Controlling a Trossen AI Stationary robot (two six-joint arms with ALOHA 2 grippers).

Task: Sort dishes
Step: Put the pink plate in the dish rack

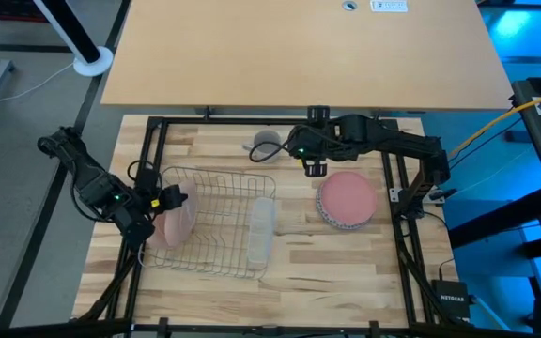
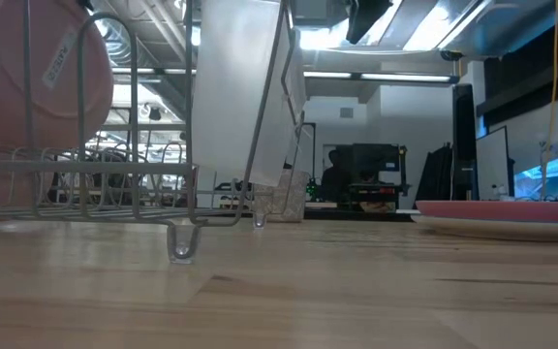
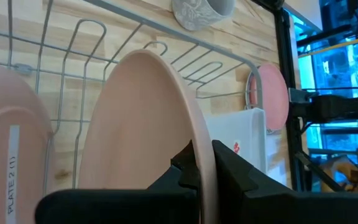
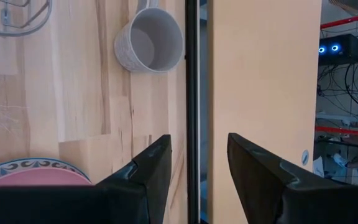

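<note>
My left gripper is shut on a salmon-pink plate that stands on edge at the left end of the wire rack. Another pink plate with a paper label stands on edge right beside it in the rack. A third pink plate lies flat on a blue-green patterned plate on the table at the right. My right gripper hangs open above the table's far part, between those plates and a grey mug, with nothing between its fingers. My left gripper pinches the upright pink plate's rim between its two fingers, one finger on each face. The fingers come slanting down from the table's left side. The plate stands on edge inside the rack; its lower edge is hidden.
A white plastic holder sits in the rack's right part. The grey mug stands behind the rack near the table's far edge. A black frame borders the table. Bare wood lies in front of the rack and the plates.
</note>
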